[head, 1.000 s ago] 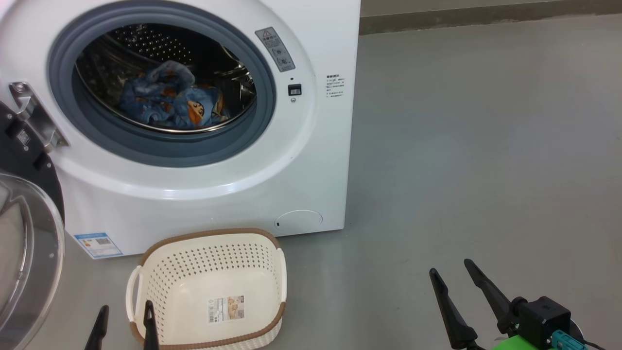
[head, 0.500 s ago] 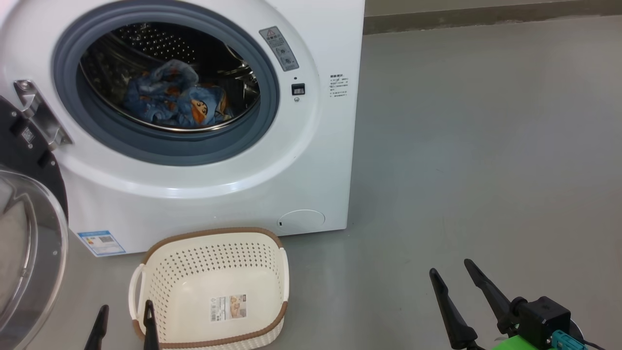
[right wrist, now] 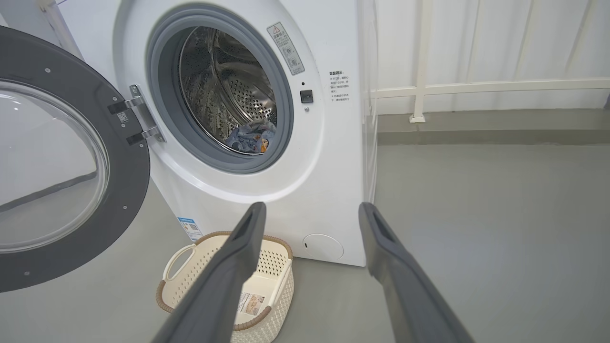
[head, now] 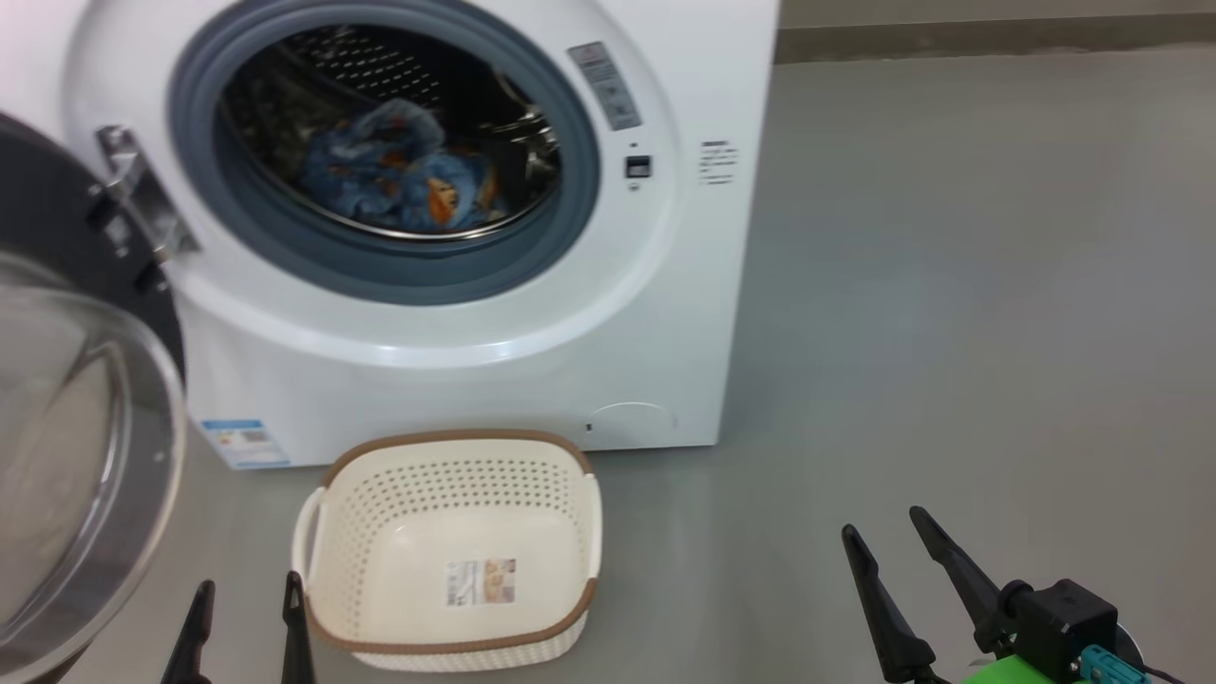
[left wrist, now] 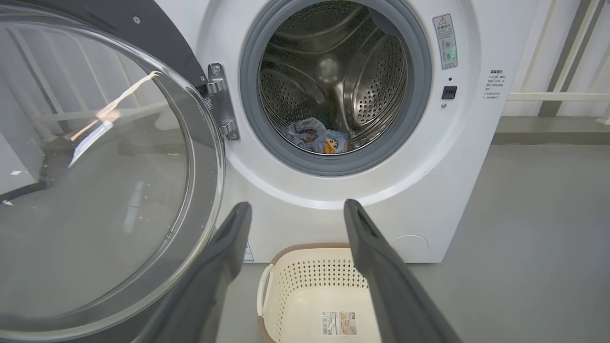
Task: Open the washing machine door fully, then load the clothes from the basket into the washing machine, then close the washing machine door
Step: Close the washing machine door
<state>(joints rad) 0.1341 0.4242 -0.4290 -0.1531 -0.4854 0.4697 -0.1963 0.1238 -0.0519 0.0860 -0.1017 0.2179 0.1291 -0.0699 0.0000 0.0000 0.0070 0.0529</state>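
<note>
Light blue printed clothes (head: 399, 173) lie inside the big white washing machine (head: 456, 380), its round black-ringed glass door (head: 85, 446) swung left. The left gripper (head: 247, 608) and right gripper (head: 880, 524) have fingers spread, holding nothing.

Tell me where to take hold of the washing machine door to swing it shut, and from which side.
Grip the washing machine door on its black ring, away from the hinge, not the bulging glass. Come from the left with the left hand: the door stands open on that side, and leverage is probably best far from the hinge.

Blue clothes (head: 399, 166) inside open washing machine (head: 456, 380)
</note>
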